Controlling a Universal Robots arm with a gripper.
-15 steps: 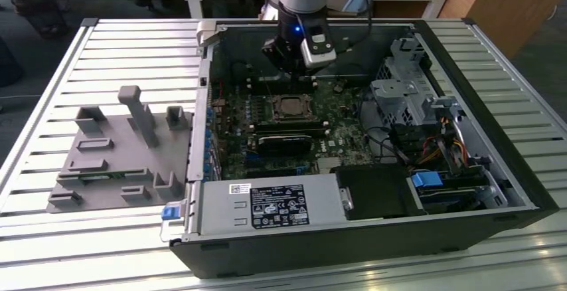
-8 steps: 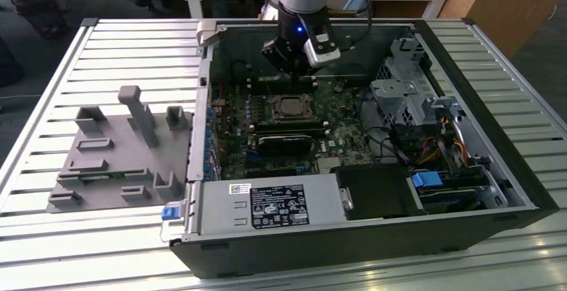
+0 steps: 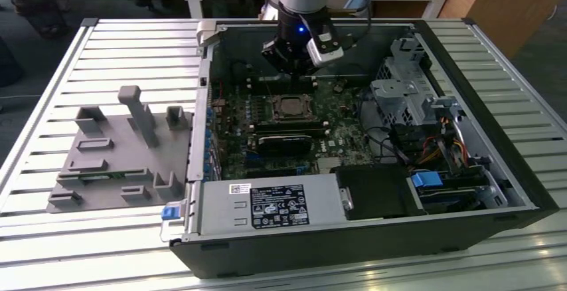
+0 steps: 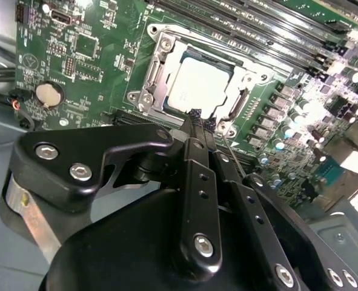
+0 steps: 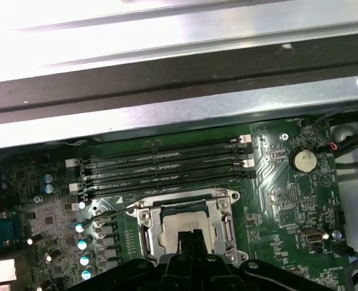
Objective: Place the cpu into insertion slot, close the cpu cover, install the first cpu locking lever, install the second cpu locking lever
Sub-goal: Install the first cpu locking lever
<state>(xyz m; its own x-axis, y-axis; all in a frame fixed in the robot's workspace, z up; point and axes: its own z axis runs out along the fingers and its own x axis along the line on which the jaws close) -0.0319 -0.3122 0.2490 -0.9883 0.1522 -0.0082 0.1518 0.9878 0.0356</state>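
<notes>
The cpu (image 4: 198, 85) lies flat in the motherboard socket, its dull silver top showing through the window of the cpu cover (image 4: 159, 68), a silvery frame lying down around it. In the first wrist view the cpu (image 5: 180, 222) and the cpu cover (image 5: 222, 213) sit just beyond my fingertips. A thin wire locking lever (image 5: 113, 211) sticks out from the socket's side, also seen as a lever (image 4: 233, 155) beside my fingers. My gripper (image 4: 202, 119) hovers shut at the socket's edge with nothing between its fingers. In the exterior view the gripper (image 3: 297, 68) hangs just behind the socket (image 3: 291, 107).
The open computer case (image 3: 479, 171) lies on a slatted metal table. Memory slots (image 5: 160, 167) run beside the socket, and a coin battery (image 5: 303, 160) sits nearby. A power supply (image 3: 265, 204), a drive cage (image 3: 407, 98) and cables crowd the case. A grey fixture plate (image 3: 115, 158) is at the exterior view's left.
</notes>
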